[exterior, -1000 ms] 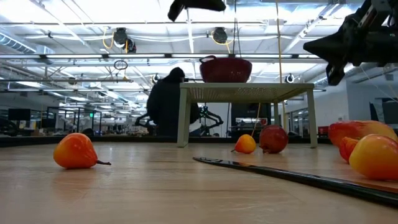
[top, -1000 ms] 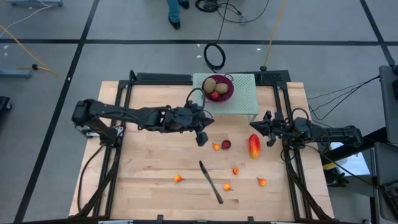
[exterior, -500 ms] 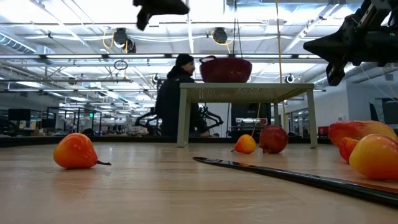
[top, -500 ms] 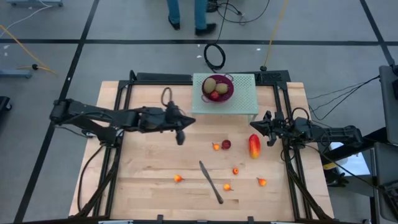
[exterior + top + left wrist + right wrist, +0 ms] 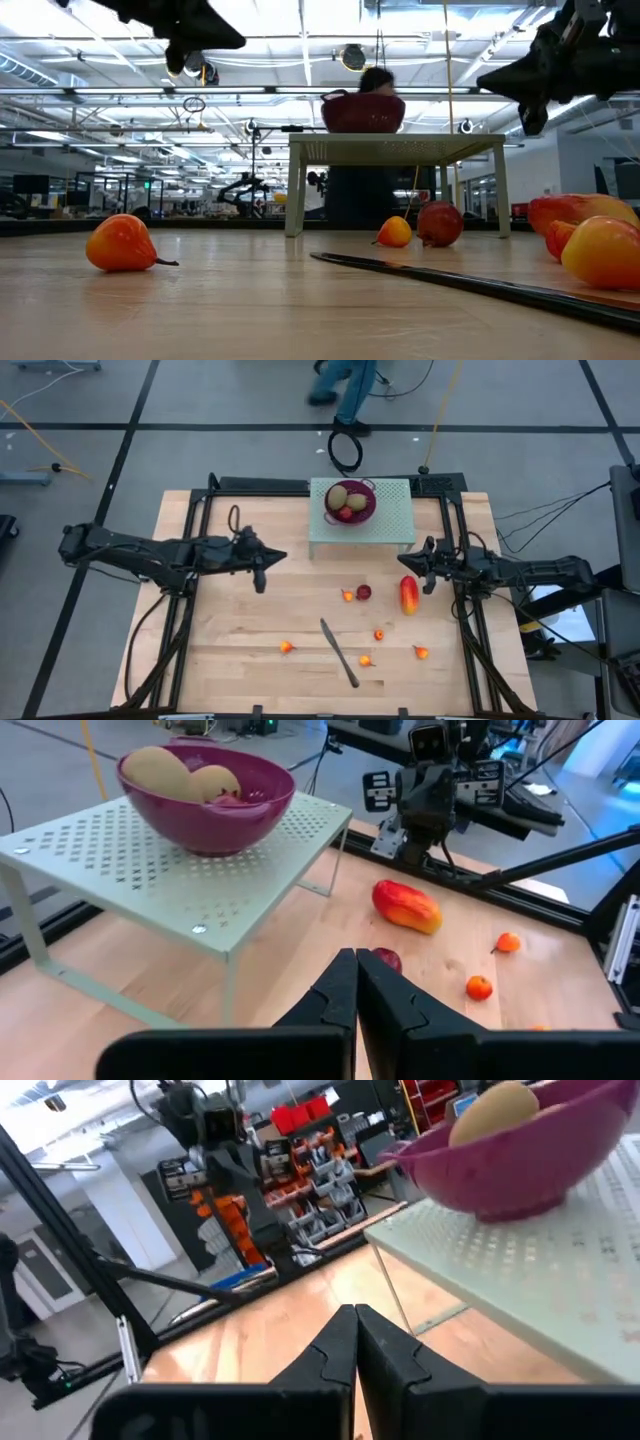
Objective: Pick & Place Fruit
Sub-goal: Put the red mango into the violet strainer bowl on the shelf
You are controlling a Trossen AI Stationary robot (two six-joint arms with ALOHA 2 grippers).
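Moved: left gripper (image 5: 260,581) has drawn back from beside the stand toward its own side of the table; a person beyond the table has walked across
Left gripper: fingers pressed together, empty, raised off the wood
Right gripper (image 5: 427,582): fingers pressed together, empty, hovering just beside the mango (image 5: 408,595)
Purple bowl (image 5: 352,501): on the pale perforated stand (image 5: 395,520), holding two kiwis (image 5: 338,495) and a red piece
Dark red fruit (image 5: 364,592): between the two grippers, nearer the right one
Small orange-red pieces (image 5: 287,647): scattered around the knife (image 5: 339,652), well apart from both grippers
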